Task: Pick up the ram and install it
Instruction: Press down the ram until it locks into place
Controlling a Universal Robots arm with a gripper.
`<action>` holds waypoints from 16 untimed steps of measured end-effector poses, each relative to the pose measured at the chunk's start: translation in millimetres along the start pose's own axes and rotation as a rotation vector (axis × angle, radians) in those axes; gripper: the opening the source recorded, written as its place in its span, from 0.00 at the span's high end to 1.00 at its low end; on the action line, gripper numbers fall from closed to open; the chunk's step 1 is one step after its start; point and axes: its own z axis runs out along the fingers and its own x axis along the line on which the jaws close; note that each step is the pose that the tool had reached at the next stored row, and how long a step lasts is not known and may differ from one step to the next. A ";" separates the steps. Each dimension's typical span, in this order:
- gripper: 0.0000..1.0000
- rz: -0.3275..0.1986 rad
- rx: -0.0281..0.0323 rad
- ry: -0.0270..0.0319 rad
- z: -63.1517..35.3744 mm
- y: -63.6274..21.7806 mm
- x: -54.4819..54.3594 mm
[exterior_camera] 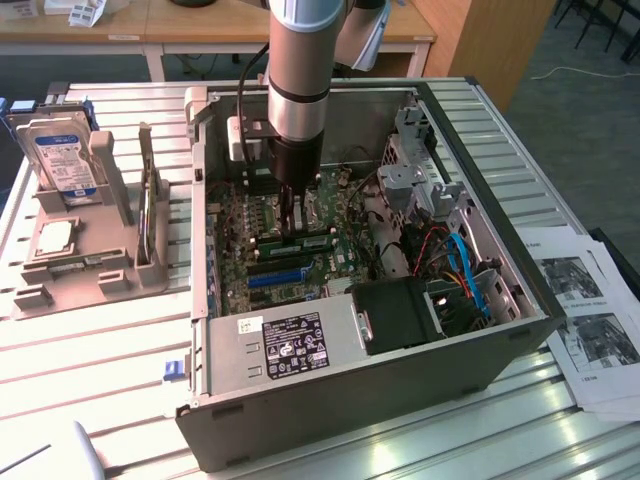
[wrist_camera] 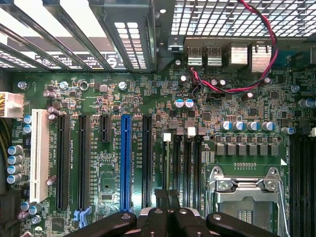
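Clenched tight, the claw [exterior_camera: 290,228] reaches straight down into the open computer case [exterior_camera: 330,400] and ends just above the memory slots in the middle of the motherboard [wrist_camera: 98,98]. In the wrist view its dark fingers [wrist_camera: 159,215] sit pressed together over those black slots. The ram [exterior_camera: 318,240] appears as a long, thin green strip standing on edge right under the fingertips. I cannot tell whether the claw pinches it or only touches it.

One blue slot [wrist_camera: 125,163] and one white slot [wrist_camera: 39,155] lie among the black ones. One hard drive [exterior_camera: 62,160] stands in a grey rack on the counter [exterior_camera: 90,370], well apart from the case.

Room is tight. The case walls ring the board, with a metal drive cage [exterior_camera: 420,165] and red and blue cables [exterior_camera: 460,265] towards the exterior view's right.
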 end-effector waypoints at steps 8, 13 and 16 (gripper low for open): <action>0.90 0.000 0.0000 -0.0001 0.0 0.0 0.0; 0.90 0.000 0.0007 -0.0010 -2.0 -0.1 -0.1; 0.90 0.000 0.0001 -0.0002 -5.3 0.1 0.0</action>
